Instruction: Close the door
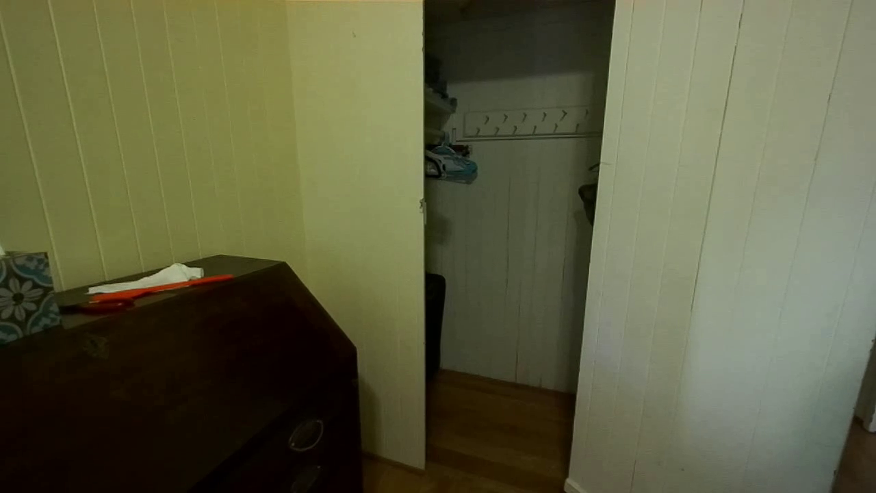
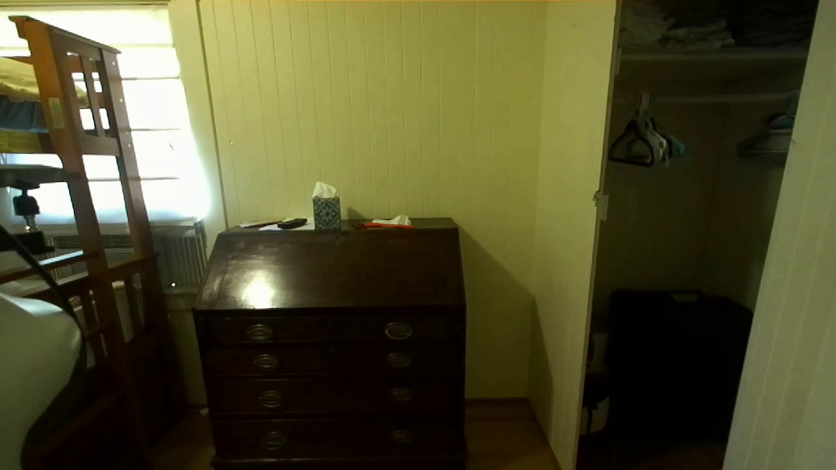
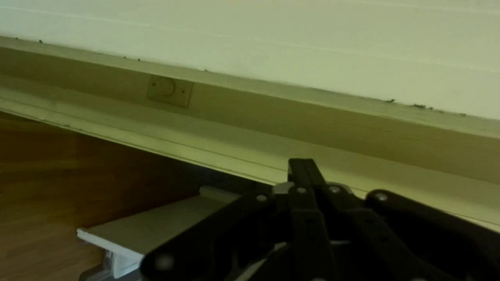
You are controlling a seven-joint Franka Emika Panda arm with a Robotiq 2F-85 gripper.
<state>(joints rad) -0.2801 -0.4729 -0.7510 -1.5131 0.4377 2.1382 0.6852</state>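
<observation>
The gripper [image 3: 306,171] sticks up from the bottom of the wrist view, black fingers [image 3: 297,175] pressed flush together, linkage bars [image 3: 218,224] splayed out either side. In an exterior view there's a rounded white chunk of arm [image 2: 40,369], cut off by the frame edge.

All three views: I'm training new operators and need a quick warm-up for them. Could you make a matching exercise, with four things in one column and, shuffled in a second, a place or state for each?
Things
1. Tissue box
2. Closet
3. Gripper
4. Hangers

Places and states
A. closed
B. below a shelf
C. on top of the desk
D. standing open

Right pairs: 1-C, 2-D, 3-A, 4-B
</observation>
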